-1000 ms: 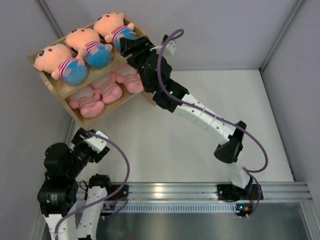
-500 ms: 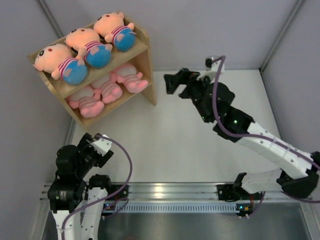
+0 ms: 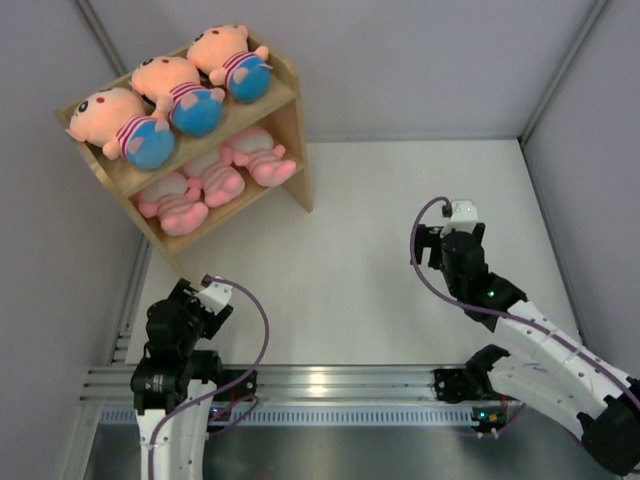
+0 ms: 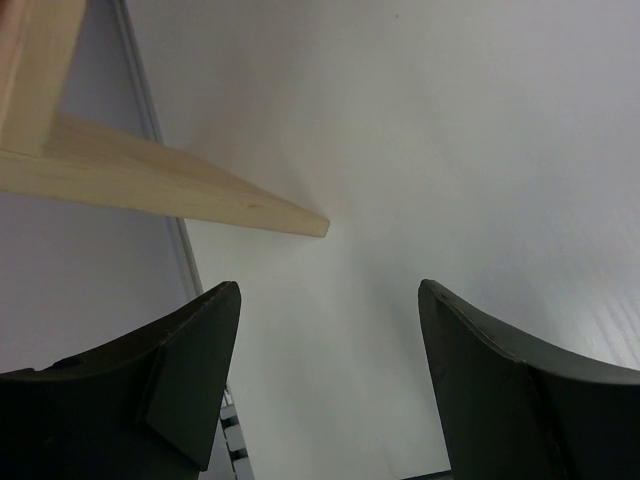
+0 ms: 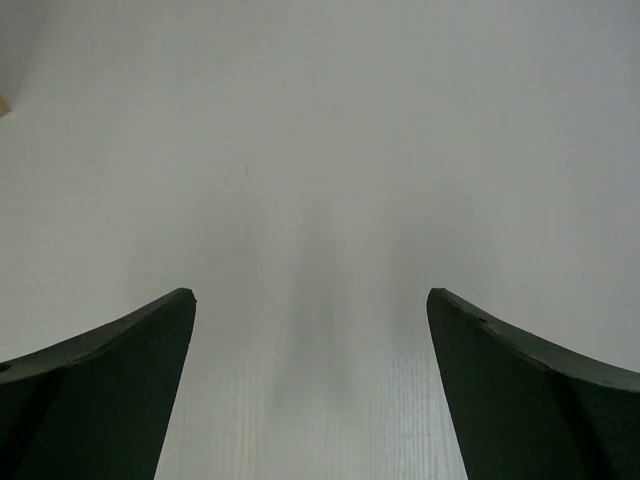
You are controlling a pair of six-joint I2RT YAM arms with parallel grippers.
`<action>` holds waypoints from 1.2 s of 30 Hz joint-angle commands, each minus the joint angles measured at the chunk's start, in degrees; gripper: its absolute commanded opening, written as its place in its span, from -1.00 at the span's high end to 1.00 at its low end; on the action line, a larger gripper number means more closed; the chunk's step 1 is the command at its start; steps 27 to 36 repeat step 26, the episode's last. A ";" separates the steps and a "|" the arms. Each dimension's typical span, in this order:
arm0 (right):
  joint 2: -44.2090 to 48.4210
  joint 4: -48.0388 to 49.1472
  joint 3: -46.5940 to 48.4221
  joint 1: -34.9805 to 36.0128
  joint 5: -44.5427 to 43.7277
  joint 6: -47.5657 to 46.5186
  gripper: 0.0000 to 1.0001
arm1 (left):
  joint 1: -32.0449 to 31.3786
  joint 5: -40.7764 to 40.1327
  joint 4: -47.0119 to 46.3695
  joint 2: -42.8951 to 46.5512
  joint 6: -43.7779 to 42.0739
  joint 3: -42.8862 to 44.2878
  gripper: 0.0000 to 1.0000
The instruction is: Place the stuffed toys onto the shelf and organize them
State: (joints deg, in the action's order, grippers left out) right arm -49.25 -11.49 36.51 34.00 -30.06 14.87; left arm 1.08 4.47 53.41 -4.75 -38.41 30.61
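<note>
From above, a smooth white desk (image 3: 370, 250) between grey walls (image 3: 430, 60) bears a light wooden two-tier shelf (image 3: 294, 150): peach-headed plush dolls (image 3: 165, 82) on top, pink striped plush animals (image 3: 218, 178) below. Left wrist: left pincer (image 4: 328, 295) gapes wide. Right wrist: right pincer (image 5: 310, 298) likewise.

shelf (image 3: 291, 140): wooden, upright, far-left corner | dolls (image 3: 168, 84): three, top tier | pink striped animals (image 3: 215, 176): three, lower tier
</note>
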 commanded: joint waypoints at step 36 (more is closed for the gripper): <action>8.55 20.53 -11.81 -2.18 -7.82 2.62 -0.99 | 2.08 -8.86 -11.75 0.80 7.48 -4.95 -0.68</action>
